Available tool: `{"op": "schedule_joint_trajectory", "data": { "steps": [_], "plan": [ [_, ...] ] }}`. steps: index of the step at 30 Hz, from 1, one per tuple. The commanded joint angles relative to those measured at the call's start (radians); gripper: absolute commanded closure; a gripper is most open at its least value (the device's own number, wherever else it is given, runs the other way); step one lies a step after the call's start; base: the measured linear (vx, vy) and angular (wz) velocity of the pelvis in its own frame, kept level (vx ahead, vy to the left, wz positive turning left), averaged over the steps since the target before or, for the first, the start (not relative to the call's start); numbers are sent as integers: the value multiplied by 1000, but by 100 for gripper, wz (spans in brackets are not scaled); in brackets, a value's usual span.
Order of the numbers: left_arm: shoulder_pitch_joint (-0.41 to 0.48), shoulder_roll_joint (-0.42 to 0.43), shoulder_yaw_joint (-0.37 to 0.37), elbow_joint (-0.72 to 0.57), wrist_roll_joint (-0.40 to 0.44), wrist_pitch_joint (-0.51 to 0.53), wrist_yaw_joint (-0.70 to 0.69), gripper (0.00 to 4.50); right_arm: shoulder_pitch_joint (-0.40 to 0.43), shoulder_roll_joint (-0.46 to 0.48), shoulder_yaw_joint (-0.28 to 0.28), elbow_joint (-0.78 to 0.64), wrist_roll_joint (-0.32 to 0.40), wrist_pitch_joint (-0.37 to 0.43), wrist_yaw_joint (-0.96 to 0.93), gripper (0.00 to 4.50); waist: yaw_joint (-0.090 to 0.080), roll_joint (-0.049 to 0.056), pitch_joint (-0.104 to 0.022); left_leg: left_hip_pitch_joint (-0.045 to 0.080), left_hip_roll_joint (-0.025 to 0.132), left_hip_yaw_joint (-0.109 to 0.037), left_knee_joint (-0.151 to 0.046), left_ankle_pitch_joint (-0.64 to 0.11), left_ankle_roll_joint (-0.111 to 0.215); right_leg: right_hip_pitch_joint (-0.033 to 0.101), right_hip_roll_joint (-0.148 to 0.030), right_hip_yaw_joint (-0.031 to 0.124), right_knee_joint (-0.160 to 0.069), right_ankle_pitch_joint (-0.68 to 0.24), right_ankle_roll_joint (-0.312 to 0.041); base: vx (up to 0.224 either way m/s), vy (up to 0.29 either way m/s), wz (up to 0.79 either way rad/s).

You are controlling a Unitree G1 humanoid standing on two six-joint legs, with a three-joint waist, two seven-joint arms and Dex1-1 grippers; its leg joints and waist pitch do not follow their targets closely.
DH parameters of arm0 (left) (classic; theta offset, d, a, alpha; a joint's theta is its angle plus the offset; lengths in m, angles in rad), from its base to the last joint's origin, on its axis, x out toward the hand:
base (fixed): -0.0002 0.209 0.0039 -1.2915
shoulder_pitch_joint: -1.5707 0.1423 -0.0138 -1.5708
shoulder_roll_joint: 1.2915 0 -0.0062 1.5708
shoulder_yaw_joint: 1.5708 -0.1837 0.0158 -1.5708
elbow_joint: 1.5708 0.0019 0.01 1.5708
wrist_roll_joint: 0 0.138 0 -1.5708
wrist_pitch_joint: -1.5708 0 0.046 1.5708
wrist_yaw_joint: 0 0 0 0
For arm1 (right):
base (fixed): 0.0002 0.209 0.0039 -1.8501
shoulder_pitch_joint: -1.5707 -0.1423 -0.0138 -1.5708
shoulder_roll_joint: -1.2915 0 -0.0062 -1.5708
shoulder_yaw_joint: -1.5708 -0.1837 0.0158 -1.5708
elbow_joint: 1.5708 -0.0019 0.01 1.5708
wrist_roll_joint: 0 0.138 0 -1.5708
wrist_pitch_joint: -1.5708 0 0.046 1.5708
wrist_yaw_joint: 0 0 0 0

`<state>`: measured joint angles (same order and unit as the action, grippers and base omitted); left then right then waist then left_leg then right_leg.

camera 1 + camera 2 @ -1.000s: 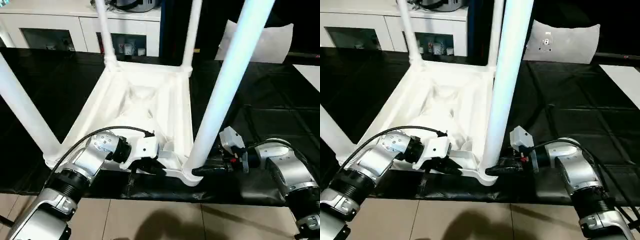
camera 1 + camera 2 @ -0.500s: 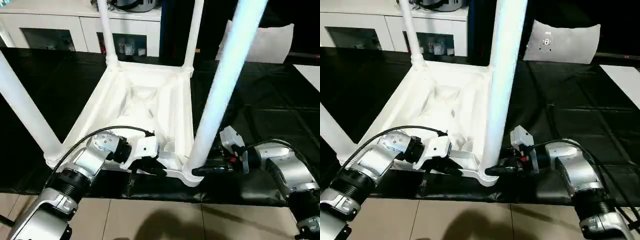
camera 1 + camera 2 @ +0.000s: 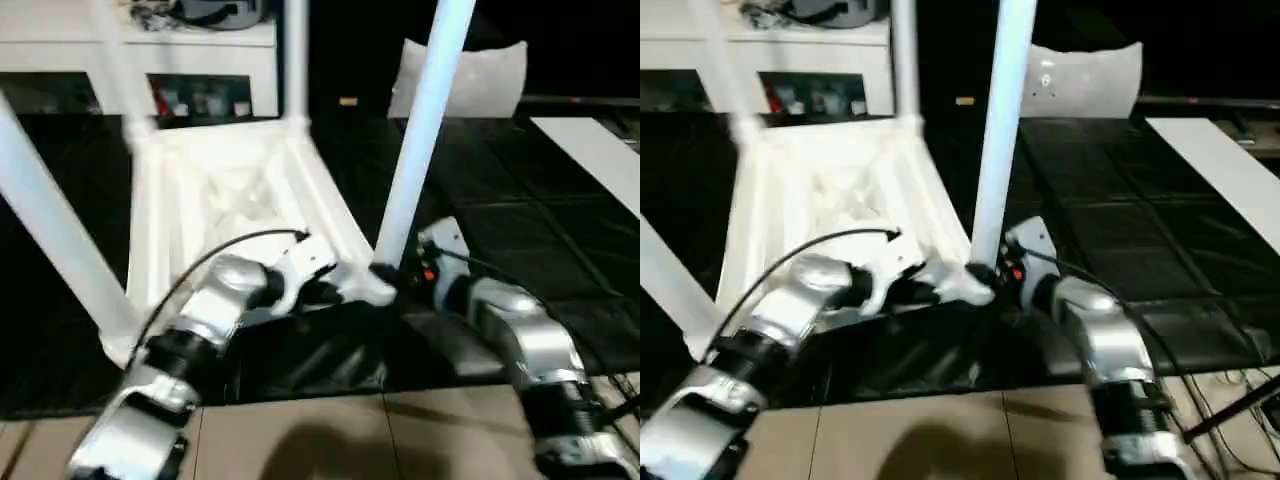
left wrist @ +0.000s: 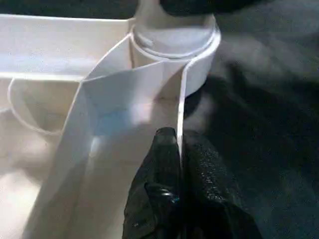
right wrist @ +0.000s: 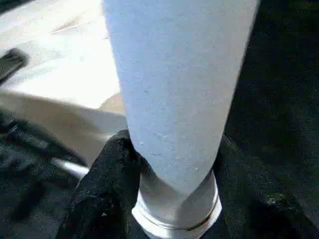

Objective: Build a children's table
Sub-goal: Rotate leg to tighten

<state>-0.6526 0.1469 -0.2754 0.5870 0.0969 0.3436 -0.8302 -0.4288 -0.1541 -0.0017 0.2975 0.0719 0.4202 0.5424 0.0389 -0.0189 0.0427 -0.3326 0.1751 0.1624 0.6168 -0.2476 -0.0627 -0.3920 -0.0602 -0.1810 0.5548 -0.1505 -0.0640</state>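
head pair: high, forward-down | wrist views: close | shared: table [image 3: 230,190] corner socket [image 4: 174,40]

Table: the upturned white plastic children's table [image 3: 230,190] is swinging round on the black mat, its gripped corner now turned away from the mat's near edge.
Grippers: the left gripper [image 4: 177,149] and right gripper [image 5: 169,164] are travelling with that corner.
Leg: the long white tapered tube leg [image 3: 420,130] between the right fingers is now leaning less.

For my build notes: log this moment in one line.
table: upside down, legs up | left gripper: pinching rim wall | right gripper: clamping near leg at socket
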Motion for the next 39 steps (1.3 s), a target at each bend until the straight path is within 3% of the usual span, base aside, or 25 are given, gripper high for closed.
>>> {"op": "schedule_joint_trajectory", "data": {
  "steps": [1,3,5,8,14,16,19,20,27,30,31,33,39],
  "plan": [
    [-58,-115,24,-52,-41,11,118,450,-22,107,58,1,-12,35,-136,258,8,0,-70,-11,65,-30,-69,20,67,67,-120,75,-71,-325,-15,0,0,0],
    [-55,-126,26,-58,-28,14,144,450,-21,138,31,-8,6,41,-192,258,11,0,-82,-20,65,-30,-61,118,108,72,-122,88,-39,-177,-61,28,-2,1],
    [-53,-122,23,-59,-21,7,143,450,-18,145,20,-10,17,32,-197,203,12,-2,-79,-21,64,-27,-58,160,153,67,-122,91,-28,-93,-92,0,0,0],
    [-47,-99,7,-66,-6,-10,120,450,-8,138,19,-19,9,0,-186,181,20,-2,-76,-22,59,-22,-56,141,181,69,-122,92,-29,-103,-98,0,0,0],
    [-13,-43,-24,-99,7,-32,56,450,37,76,33,-61,-17,-72,-118,134,27,-2,-73,-17,63,-20,-61,91,152,68,-116,91,-40,-197,-55,0,0,0],
    [-2,-24,-32,-104,8,-45,32,450,54,40,38,-84,1,-80,-67,111,30,2,-72,-15,67,-22,-63,81,142,69,-116,90,-41,-215,-48,0,0,0],
    [16,14,-51,-103,12,-99,-19,450,80,-30,43,-121,35,-93,47,101,35,-1,-69,-15,61,-19,-64,46,137,71,-115,89,-51,-258,-24,0,0,0],
    [21,26,-54,-98,12,-118,-34,450,88,-67,44,-128,45,-105,101,76,37,-3,-70,-16,60,-18,-63,40,137,71,-113,89,-53,-270,-12,0,0,0],
    [46,95,-76,-102,-18,-184,-167,450,97,-239,23,-104,97,-162,358,20,56,-7,-71,-17,53,-15,-62,22,134,72,-108,85,-59,-321,41,0,0,0],
    [49,124,-91,-95,-29,-221,-240,450,95,-292,17,-84,142,-182,475,6,59,-10,-71,-15,56,-17,-63,27,143,67,-106,82,-58,-314,35,0,0,0],
    [49,134,-99,-92,-32,-237,-269,450,94,-311,24,-75,140,-209,501,6,58,-13,-71,-15,56,-15,-62,26,145,67,-106,83,-57,-317,35,0,0,0],
    [49,156,-116,-89,-34,-265,-321,450,90,-343,44,-51,119,-273,540,6,65,-10,-71,-16,56,-15,-61,35,143,66,-107,83,-56,-319,33,0,0,0],
    [55,196,-146,-105,-44,-300,-437,450,68,-372,69,-10,160,-301,688,6,78,-13,-72,-11,61,-13,-62,37,140,63,-108,83,-53,-322,15,0,0,0]
  ]
}}
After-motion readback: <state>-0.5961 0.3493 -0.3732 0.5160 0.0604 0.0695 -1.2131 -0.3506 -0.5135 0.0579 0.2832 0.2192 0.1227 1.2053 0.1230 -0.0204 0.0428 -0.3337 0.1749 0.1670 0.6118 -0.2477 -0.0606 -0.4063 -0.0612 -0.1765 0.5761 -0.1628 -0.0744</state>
